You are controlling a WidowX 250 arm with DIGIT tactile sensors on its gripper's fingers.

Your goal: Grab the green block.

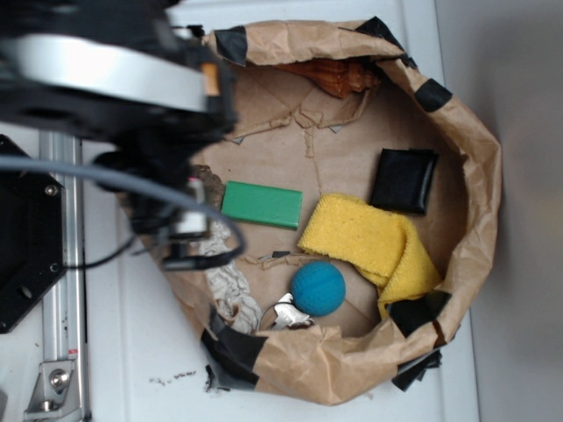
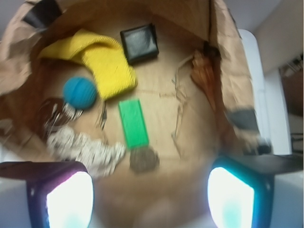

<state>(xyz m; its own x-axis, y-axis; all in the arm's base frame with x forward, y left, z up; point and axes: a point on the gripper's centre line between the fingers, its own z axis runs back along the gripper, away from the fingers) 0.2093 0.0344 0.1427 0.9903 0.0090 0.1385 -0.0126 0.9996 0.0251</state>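
One green block (image 2: 133, 123) lies flat mid-bag; we note its long axis running toward the wrist camera, between the spread-apart, empty gripper (image 2: 149, 199) fingers.

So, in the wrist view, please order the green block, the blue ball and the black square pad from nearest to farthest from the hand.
1. Green block: centre, just ahead of the open hand.
2. Blue ball: further out, to the image left.
3. Black square pad: farthest, near the top.
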